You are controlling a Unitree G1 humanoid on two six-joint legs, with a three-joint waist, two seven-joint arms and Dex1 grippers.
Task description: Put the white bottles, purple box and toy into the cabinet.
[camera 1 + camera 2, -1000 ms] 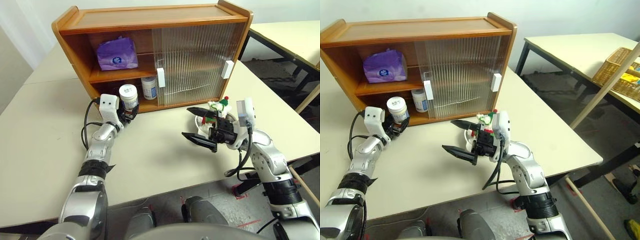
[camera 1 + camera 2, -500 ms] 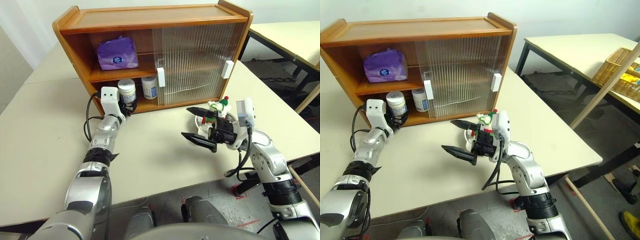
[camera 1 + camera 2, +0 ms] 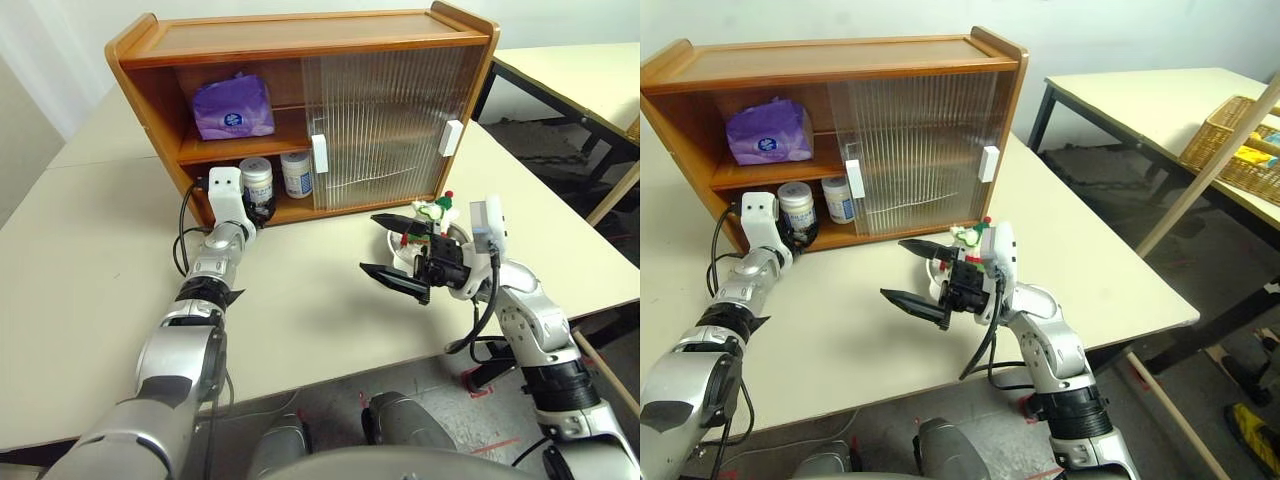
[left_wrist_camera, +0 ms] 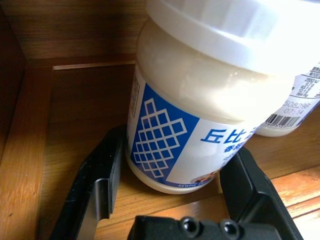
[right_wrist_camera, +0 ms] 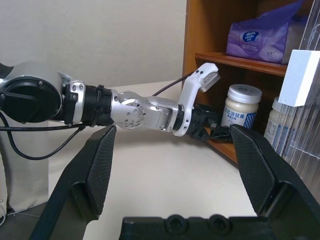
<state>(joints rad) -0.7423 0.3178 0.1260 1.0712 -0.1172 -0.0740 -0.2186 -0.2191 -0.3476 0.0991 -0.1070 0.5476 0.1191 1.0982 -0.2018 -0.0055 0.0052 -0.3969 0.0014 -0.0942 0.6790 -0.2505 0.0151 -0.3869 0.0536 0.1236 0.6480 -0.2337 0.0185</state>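
Inside the cabinet, on the lower shelf at the open left side: one white bottle upright, lid up, long axis vertical, let go between the open fingers of the left gripper, with the second white bottle upright just beside it toward the ribbed sliding door; on the upper shelf above them, the purple box, lying with its long axis along the shelf, logo facing out. In front of the cabinet's right half, on the pale counter: the toy, hat up, sitting in a white dish, just behind the right gripper, whose fingers stand wide apart and empty. To the right of the cabinet, across a gap of grey floor, a second pale table with a wicker basket.
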